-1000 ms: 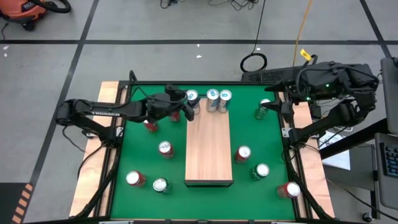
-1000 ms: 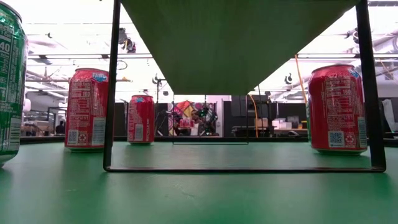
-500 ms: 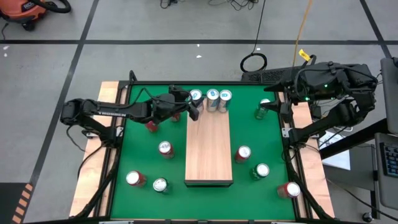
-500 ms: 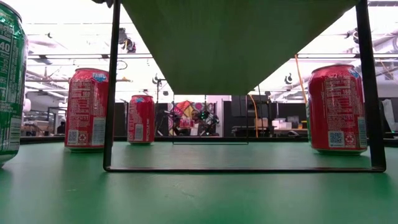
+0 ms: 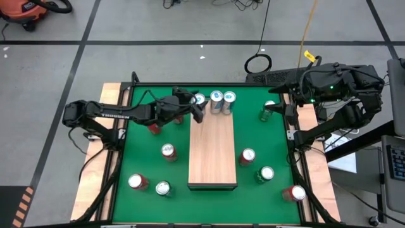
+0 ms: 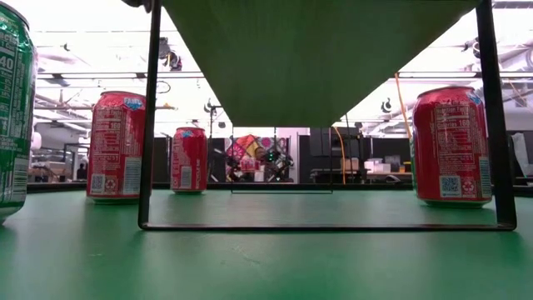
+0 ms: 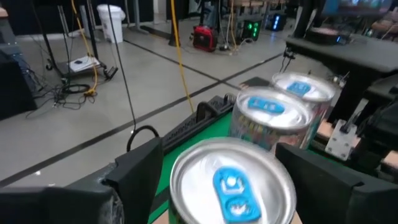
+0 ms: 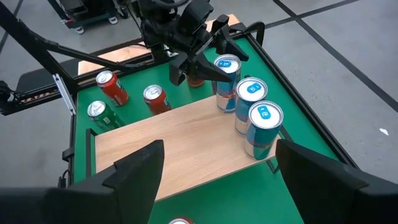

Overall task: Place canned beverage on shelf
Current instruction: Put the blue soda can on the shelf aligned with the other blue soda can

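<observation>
The shelf is a pale wooden board on black wire legs in the middle of the green table. Three blue-and-silver cans stand in a row on its far end. My left gripper is open, level and reaching in from the table's left. Its fingers stand on either side of the leftmost can, which stands upright at the shelf's far left corner. My right gripper hangs open high over the table's right edge with nothing between its fingers.
Loose cans stand on the green table: red ones, and green ones. The near part of the shelf top is bare. Wooden strips edge the table.
My left gripper has moved toward the table's right with the blue-and-silver can, over the shelf's far left corner. The can now stands there beside the other two. For the last half second the arm has kept still.
</observation>
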